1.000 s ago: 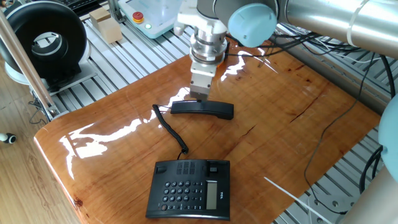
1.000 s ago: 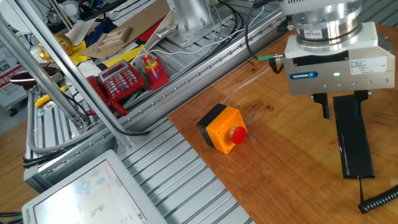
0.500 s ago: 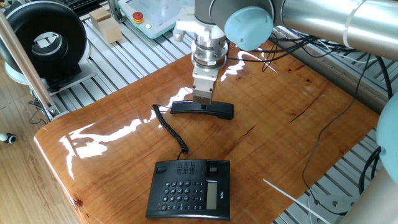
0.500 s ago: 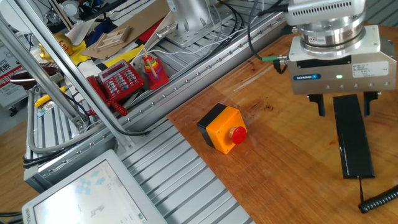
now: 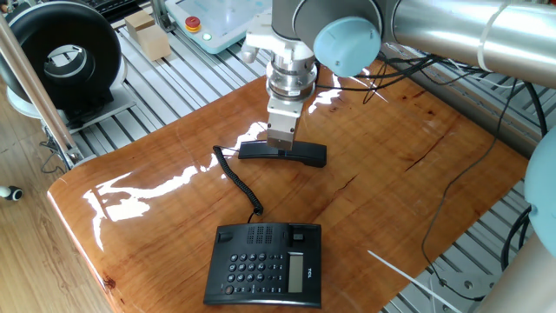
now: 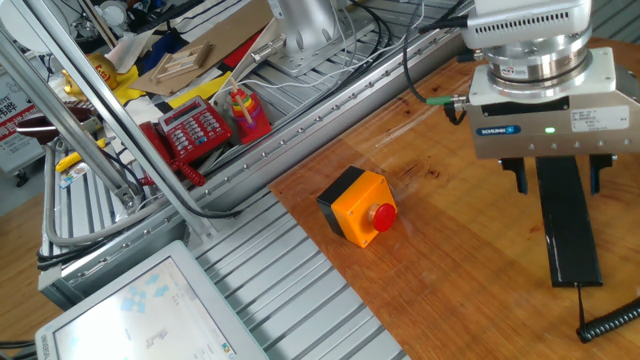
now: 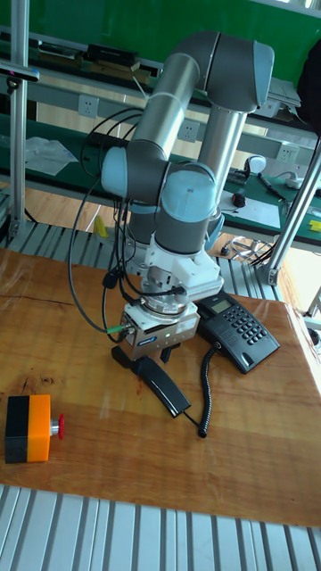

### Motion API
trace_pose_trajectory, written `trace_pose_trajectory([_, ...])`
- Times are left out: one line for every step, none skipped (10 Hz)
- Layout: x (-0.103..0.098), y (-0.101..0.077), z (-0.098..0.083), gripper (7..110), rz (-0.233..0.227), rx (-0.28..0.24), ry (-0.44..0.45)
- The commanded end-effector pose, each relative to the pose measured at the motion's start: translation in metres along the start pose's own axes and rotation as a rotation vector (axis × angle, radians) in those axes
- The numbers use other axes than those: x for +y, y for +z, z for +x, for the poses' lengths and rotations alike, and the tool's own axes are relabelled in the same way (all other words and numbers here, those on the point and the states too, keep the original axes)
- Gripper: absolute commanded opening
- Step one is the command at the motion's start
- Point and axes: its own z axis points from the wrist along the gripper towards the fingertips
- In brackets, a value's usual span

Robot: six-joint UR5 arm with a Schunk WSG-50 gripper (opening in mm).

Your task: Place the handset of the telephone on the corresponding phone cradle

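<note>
Handset: the handset (image 5: 283, 153) lies flat on the wooden table (image 5: 408, 183), well apart from the telephone (image 5: 265, 264); its middle sits under the gripper.
Cord: the coiled cord (image 5: 236, 178) runs from the handset's left end across the table to the telephone's back edge.
Gripper: the gripper (image 6: 558, 176) points straight down over the middle of the handset; its two fingers (image 6: 522, 176) stand on either side of the bar with a small gap showing on each side, so it is spread and grips nothing.
Telephone: sits near the table's front edge in one fixed view, keypad and small grey display facing up.
Phone cradle: the phone cradle (image 5: 268, 234), the strip with grille slots along the base's back edge, is bare.
Orange box: an orange box with a red button (image 6: 358, 205) rests on the table, apart from the handset.
Beyond the table: a red calculator-like keypad (image 6: 195, 128) lies on the metal slats.
</note>
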Motion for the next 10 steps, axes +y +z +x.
trace_pose_trajectory([-0.002, 0.003, -0.005, 66, 0.004, -0.02, 0.011])
trace_pose_trajectory([-0.005, 0.002, -0.003, 66, 0.018, -0.01, -0.01])
trace_pose_trajectory([-0.005, 0.002, -0.005, 66, 0.023, -0.016, -0.018])
trace_pose_trajectory([-0.004, 0.002, -0.01, 66, 0.018, -0.035, -0.026])
trace_pose_trajectory([-0.001, 0.002, -0.019, 66, 0.004, -0.073, -0.033])
trace_pose_trajectory([-0.002, 0.001, -0.023, 66, 0.008, -0.088, -0.037])
trace_pose_trajectory([-0.003, 0.004, -0.021, 66, 0.01, -0.086, -0.036])
trace_pose_trajectory([-0.003, 0.008, -0.02, 66, 0.01, -0.091, -0.033])
trace_pose_trajectory([-0.004, 0.011, -0.018, 66, 0.006, -0.096, -0.032])
trace_pose_trajectory([-0.004, 0.014, -0.016, 66, 0.004, -0.096, -0.034])
